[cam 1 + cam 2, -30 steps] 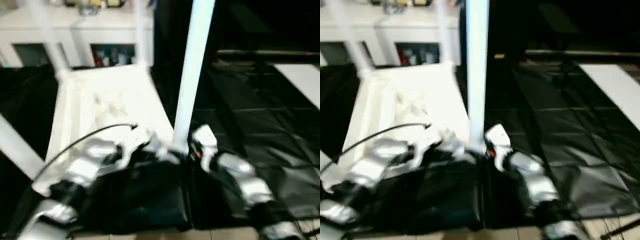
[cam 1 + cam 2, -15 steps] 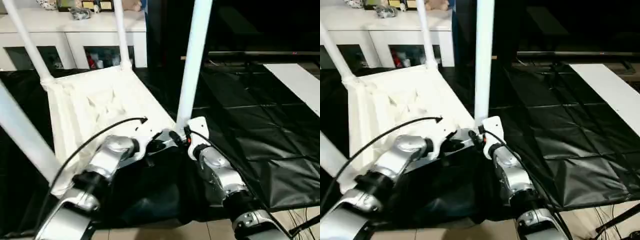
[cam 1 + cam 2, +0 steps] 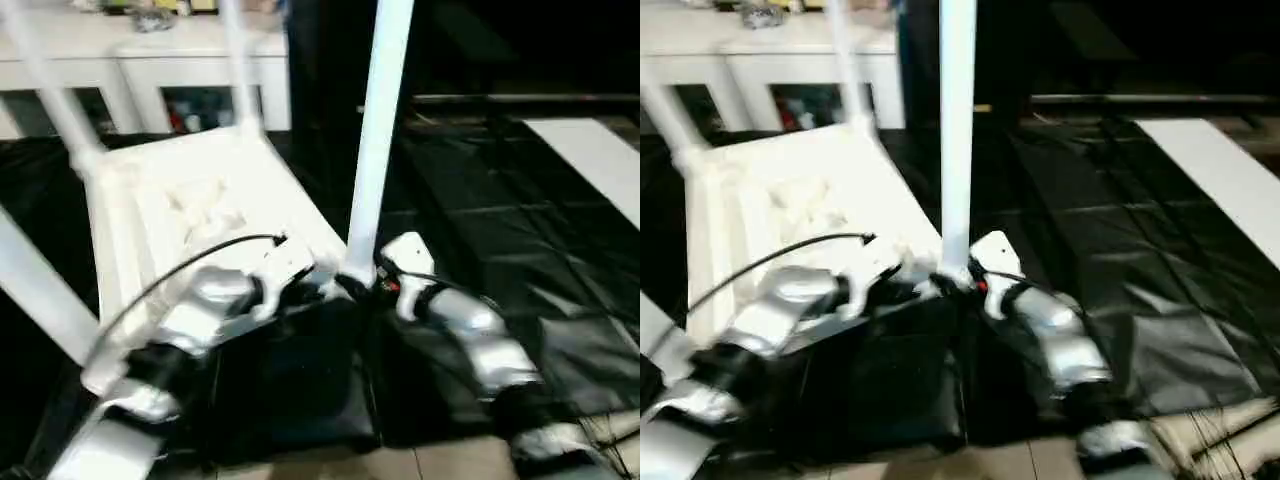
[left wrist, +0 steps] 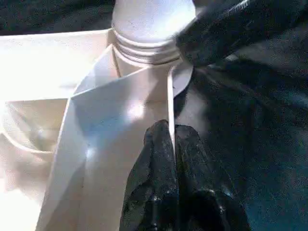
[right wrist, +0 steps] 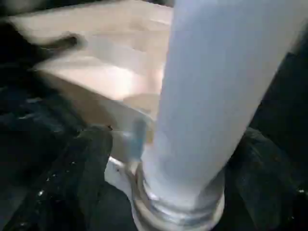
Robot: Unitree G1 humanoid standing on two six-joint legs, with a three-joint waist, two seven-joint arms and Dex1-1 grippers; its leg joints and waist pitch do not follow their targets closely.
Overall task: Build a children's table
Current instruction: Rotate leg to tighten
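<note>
White plastic children's table (image 3: 190, 215) lies upside down on the black-sheeted large table (image 3: 520, 250), its ribbed underside facing up. Four long white tapered tube legs stand out of its rounded corner sockets. The nearest leg (image 3: 372, 140) rises steeply from the corner closest to the robot, between the two silver forearms. Two more legs (image 3: 55, 85) (image 3: 238, 65) stand at the far corners, and a fourth (image 3: 35, 285) slants off toward the left side of the head views.

In the left wrist view the base of the nearest leg sits in its round socket (image 4: 144, 45), with threaded rings showing just above the rim. A thin upright white rib (image 4: 170, 108) of the tabletop runs from that socket toward the camera.

Left gripper (image 4: 172, 139) is pinched narrow on this rib, one black finger on each side of it and touching it. In the head views it sits at the near edge of the tabletop, just beside the nearest leg's foot.

Right gripper (image 5: 163, 159) stands wide around the foot of the nearest leg: one black finger (image 5: 62, 178) lies on one side of the tube and the other on the opposite side. Whether the fingers press on the tube cannot be told.

Behind the black-sheeted table stands a white glass-door cabinet (image 3: 150, 60) with small items on top.
</note>
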